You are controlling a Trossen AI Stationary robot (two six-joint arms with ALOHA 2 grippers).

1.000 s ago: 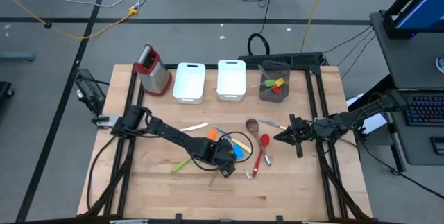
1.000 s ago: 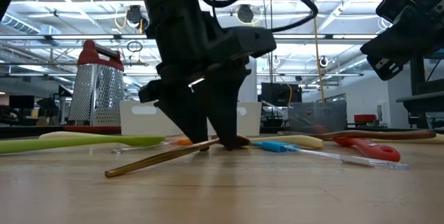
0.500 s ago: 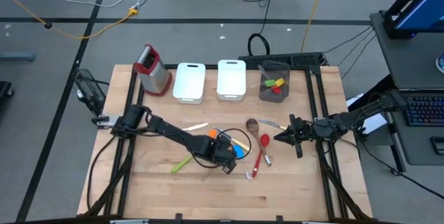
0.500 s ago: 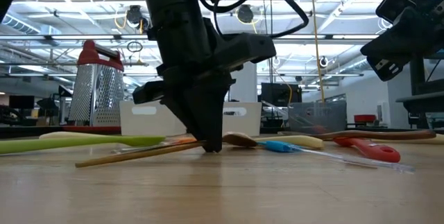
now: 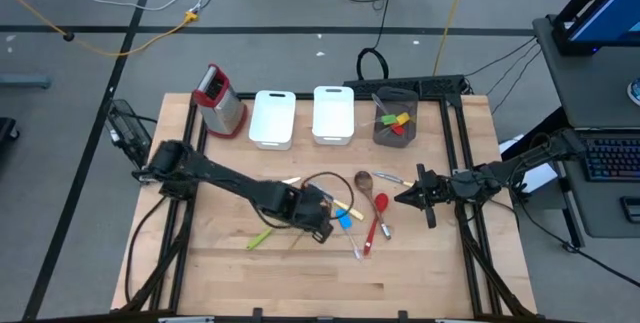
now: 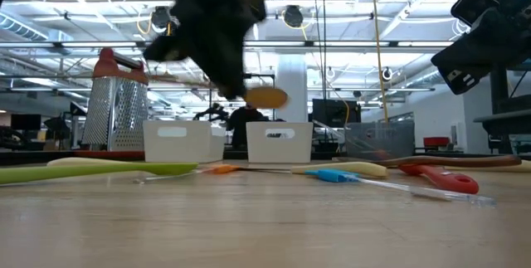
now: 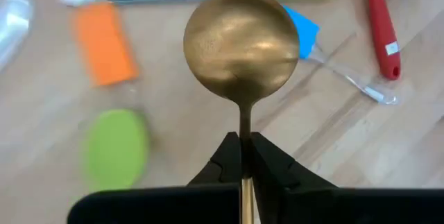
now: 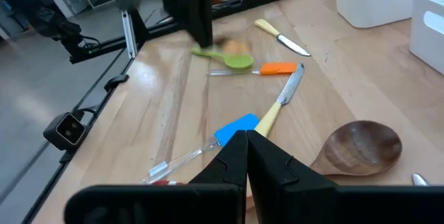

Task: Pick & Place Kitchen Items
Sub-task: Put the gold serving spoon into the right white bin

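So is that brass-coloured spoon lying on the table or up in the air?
In the air. The left gripper is shut on the spoon handle, and the low view shows its bowl above the table.

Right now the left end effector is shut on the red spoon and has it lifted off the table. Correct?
Not the red spoon. The left end effector is shut on a small brass-coloured spoon, lifted off the table; the left wrist view shows it. The red spoon lies on the table.

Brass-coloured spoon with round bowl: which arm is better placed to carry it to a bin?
Left. The left gripper is shut on the brass-coloured spoon and holds it above the table. The right gripper is shut and empty near the table's right edge.
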